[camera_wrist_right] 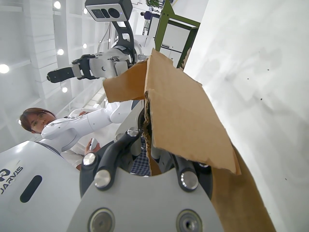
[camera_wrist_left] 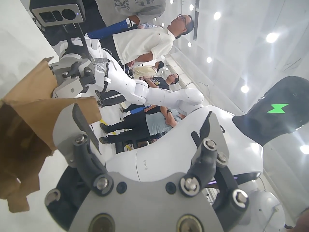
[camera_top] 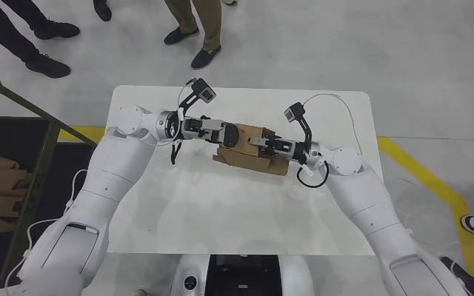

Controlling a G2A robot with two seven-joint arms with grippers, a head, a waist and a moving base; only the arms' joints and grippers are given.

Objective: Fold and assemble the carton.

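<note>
Carton — one end behind the right gripper, another past the left wrist view's edge.

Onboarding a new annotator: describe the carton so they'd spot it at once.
Start at the white table, then its middle, where both arms meet. The carton lies between the left gripper and the right gripper. It is the one brown cardboard thing on that white top.

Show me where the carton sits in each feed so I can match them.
Top view: the carton sits between both arms, over the white table's middle.
Left wrist view: the carton is beside the open left tool, its far flap in the right tool.
Right wrist view: the carton runs out from the right tool, the table behind it.
Shared landmark: the right tool gripping the carton's edge.
</note>
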